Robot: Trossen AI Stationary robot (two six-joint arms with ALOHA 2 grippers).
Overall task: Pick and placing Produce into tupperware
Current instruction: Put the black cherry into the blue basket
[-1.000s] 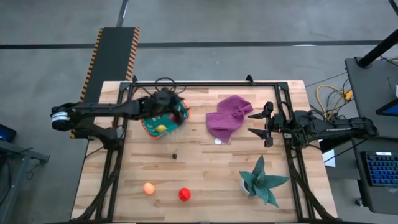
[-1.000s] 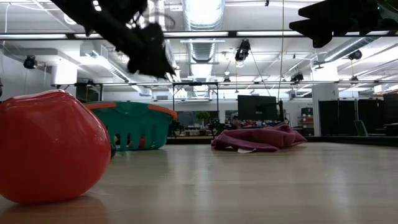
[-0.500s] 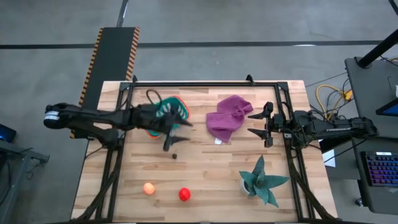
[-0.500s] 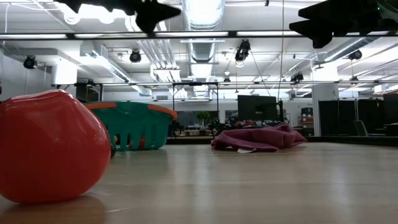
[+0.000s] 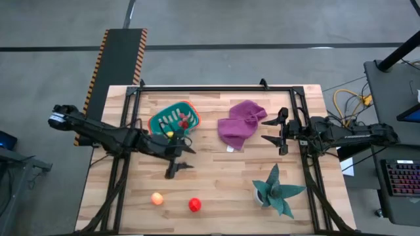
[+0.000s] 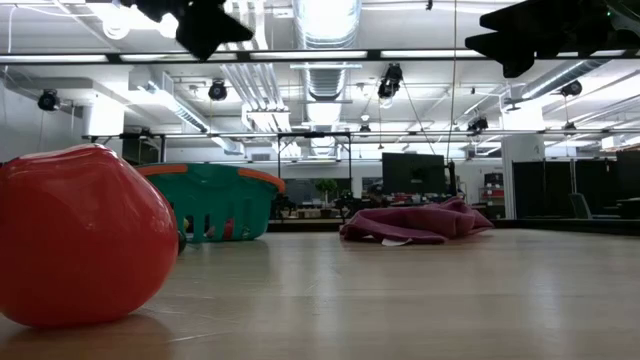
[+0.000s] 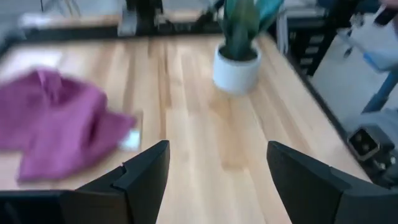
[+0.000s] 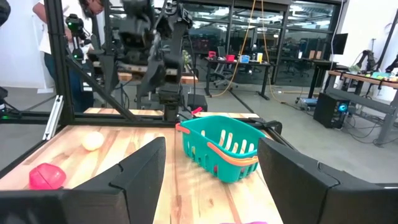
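The teal basket with an orange rim (image 5: 172,120) stands on the table's far left part and holds a yellow piece (image 5: 169,134) and small red bits (image 5: 185,123). An orange ball (image 5: 157,198) and a red ball (image 5: 195,205) lie near the near edge; the red ball (image 6: 80,235) fills the low view's left. My left gripper (image 5: 180,161) hovers open just near of the basket, above bare wood, and it (image 7: 217,180) holds nothing. My right gripper (image 5: 268,130) waits open at the table's right, beside the purple cloth. The basket (image 8: 221,146) also shows in the right wrist view.
A crumpled purple cloth (image 5: 241,122) lies at the table's far middle. A teal spiky plant in a white pot (image 5: 275,191) stands at the near right. Bare wood runs between the cloth, the plant and the two balls. A person stands beyond the table (image 8: 87,18).
My left gripper has drawn away from above the basket toward the table's near edge, and its arm has swung with it. It now hovers over bare wood. The basket, the balls and my right arm have stayed where they were.
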